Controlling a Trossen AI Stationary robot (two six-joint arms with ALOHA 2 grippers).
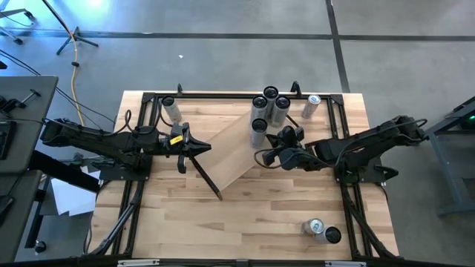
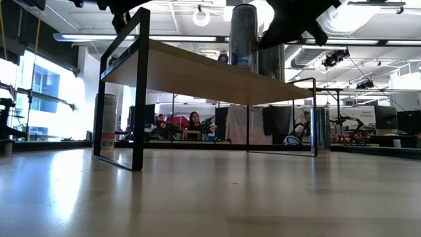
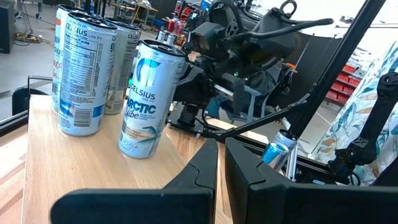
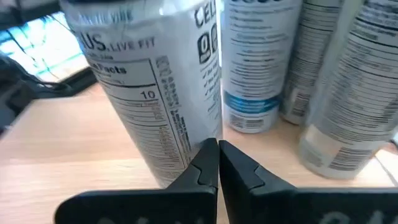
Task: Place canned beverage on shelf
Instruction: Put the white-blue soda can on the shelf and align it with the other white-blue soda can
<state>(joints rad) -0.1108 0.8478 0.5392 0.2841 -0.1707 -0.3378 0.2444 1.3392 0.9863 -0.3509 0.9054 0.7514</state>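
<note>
Nearest my right wrist camera, the right gripper (image 4: 218, 163) shows its two dark fingers pressed together with nothing between them. Right at the tips stands a white can (image 4: 149, 93), upright on the shelf (image 4: 56, 155).

From above, I see that shelf (image 1: 231, 152) lying diagonally on the striped tabletop (image 1: 260, 222), a pale board with black brackets at its short ends. The nearest can (image 1: 257, 127) stands on the shelf's far end, with three more cans (image 1: 272, 102) grouped close behind it. The right gripper (image 1: 261, 156) sits just beside that can, its closed fingertips against it.

The left gripper (image 1: 182, 156) rests at the shelf's other end, its jaws also closed and empty in its wrist view (image 3: 221, 155).

Farther off, one can (image 1: 171, 110) stands at the table's back left, another (image 1: 311, 106) stands at the back right, and two cans (image 1: 320, 229) stand near the front right edge.

My worry: the closed right fingers are against the can, so any forward drift could knock it into its neighbours and topple the cluster off the board.
</note>
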